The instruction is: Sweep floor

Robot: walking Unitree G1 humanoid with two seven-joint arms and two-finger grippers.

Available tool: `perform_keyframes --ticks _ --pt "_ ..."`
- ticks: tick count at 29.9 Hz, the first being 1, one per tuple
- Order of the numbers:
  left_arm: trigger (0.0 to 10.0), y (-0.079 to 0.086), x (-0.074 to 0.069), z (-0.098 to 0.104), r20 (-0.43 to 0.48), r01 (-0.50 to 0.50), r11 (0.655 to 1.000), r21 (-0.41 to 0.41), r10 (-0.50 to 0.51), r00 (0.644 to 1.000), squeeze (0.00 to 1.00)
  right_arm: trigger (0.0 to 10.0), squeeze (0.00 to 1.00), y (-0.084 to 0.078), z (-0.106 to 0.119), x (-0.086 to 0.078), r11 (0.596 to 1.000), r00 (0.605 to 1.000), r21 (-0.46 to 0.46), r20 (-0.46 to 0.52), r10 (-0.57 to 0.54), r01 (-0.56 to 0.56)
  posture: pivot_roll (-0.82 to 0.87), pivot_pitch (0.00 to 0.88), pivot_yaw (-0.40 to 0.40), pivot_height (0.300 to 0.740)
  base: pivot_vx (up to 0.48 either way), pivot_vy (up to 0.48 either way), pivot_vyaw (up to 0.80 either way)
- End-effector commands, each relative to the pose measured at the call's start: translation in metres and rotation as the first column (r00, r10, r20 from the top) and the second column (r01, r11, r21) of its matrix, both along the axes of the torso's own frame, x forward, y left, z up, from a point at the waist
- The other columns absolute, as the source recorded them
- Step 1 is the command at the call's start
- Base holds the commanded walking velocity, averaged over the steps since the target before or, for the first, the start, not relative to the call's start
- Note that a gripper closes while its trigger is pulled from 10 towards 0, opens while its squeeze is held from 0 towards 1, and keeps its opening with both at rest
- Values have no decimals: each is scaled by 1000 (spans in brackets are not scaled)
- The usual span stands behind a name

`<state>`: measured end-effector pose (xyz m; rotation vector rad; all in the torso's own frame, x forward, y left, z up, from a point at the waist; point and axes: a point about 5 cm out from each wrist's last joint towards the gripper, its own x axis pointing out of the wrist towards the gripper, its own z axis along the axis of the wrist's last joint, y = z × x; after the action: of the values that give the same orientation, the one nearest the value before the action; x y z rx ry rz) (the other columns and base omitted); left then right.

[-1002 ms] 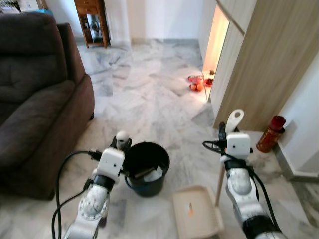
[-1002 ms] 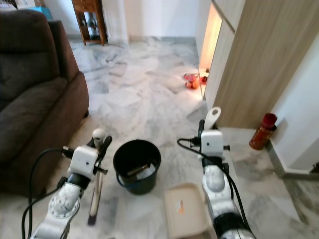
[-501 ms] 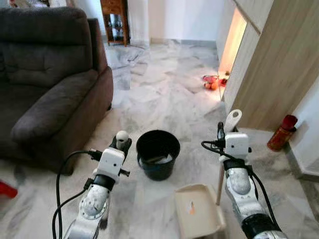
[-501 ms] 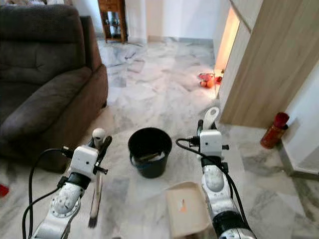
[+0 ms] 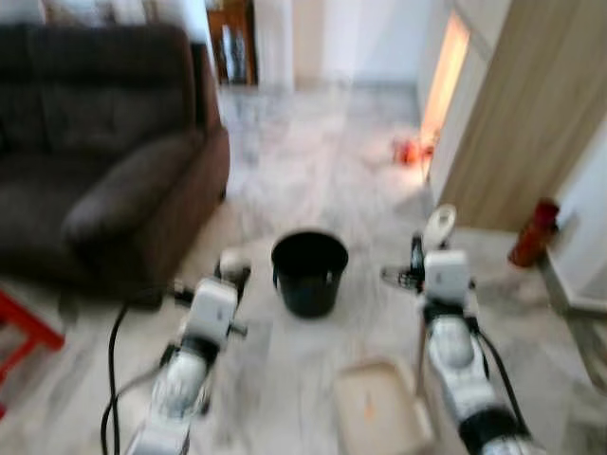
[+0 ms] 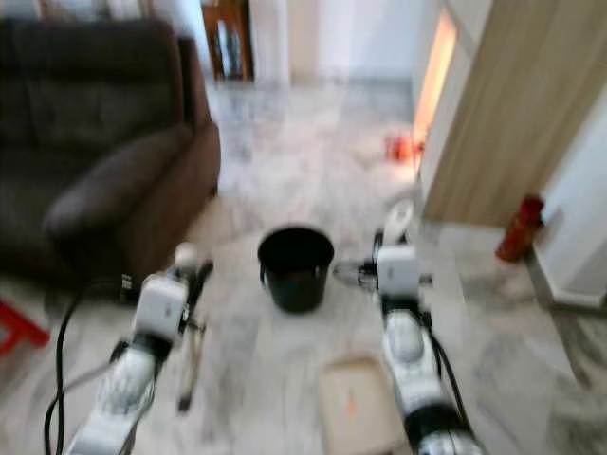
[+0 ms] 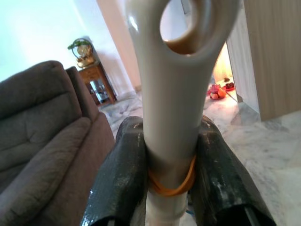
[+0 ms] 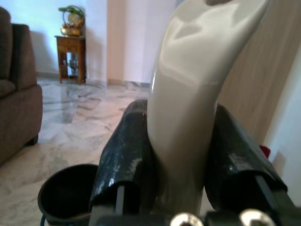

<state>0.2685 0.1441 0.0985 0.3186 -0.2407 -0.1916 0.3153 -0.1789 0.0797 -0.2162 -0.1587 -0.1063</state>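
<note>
Left wrist view shows the left end effector clamped on a brush handle; the right end effector grips the dustpan handle. With blurred head views, keep both grips firm, dustpan low beside the black bucket.

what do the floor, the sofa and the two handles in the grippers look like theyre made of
Floor: polished marble or marble-look tile, grey-veined white with a sheen.
Sofa: dark brown matte fabric, possibly suede-like; soft, rounded cushions.
Broom handle in the left gripper: glossy beige plastic, moulded hang hole, highlights.
Dustpan handle in the right gripper: the same smooth, shiny plastic, probably.
</note>
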Motion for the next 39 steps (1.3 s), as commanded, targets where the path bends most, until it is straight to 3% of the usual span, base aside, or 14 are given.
perform_keyframes --ticks 1,14,26,39 --pt "10000 0 5 5 20 2 1000 20 -2 1000 0 10000 0 2 12 7 1000 999 -21 42 17 -16 126 0 9 740 0 0 -800" --pt "10000 14 12 2 -21 -79 996 -39 78 997 0 10000 0 8 10 8 1000 999 -15 33 23 -22 136 0 19 740 0 0 -800" --pt "10000 15 15 1 -21 -85 996 -15 84 996 0 10000 0 8 10 8 1000 999 -18 30 22 -22 134 0 17 740 0 -301 -800" --pt "10000 15 16 1 -23 -88 996 -8 88 996 0 10000 0 9 10 9 1000 999 -18 30 26 -26 131 0 16 740 0 0 -800"
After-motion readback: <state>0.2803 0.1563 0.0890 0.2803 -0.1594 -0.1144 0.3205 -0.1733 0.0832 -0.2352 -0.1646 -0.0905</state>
